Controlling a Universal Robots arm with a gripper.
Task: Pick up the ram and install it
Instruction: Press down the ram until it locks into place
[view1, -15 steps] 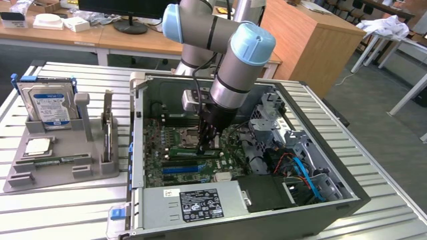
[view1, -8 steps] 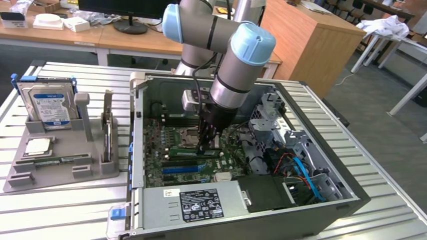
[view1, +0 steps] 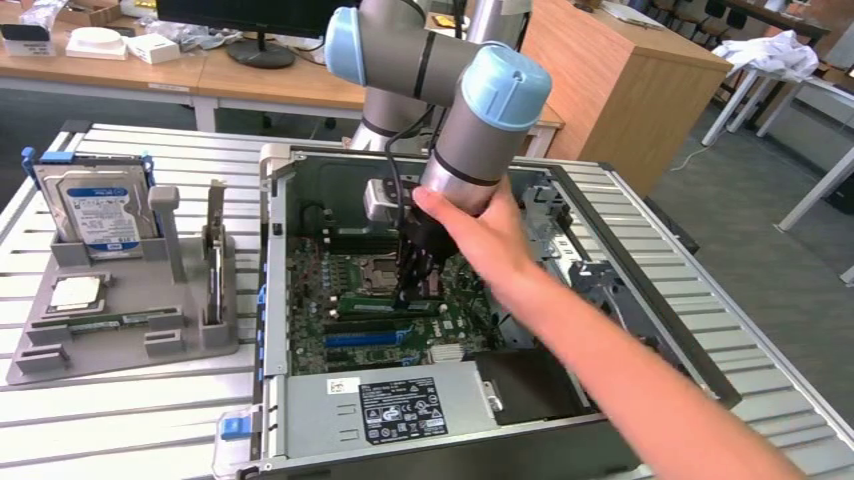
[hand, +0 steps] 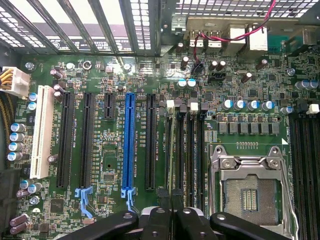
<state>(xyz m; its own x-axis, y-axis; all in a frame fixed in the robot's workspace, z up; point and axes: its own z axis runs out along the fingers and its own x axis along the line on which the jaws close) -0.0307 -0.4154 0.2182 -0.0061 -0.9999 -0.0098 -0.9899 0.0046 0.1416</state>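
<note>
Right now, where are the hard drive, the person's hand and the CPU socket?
hard drive (view1: 100, 215): exterior view, blue label.
person's hand (view1: 470, 226): exterior view, back of hand.
CPU socket (hand: 249, 194): wrist view, bare pin field.

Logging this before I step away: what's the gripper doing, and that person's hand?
Gripper: over the motherboard; open or closed cannot be told.
Person's hand: on the robot arm, just above the gripper.

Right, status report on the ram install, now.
Gripper low inside the open case. Ram directly beneath it, at the memory slots. Person's hand on the arm.
</note>
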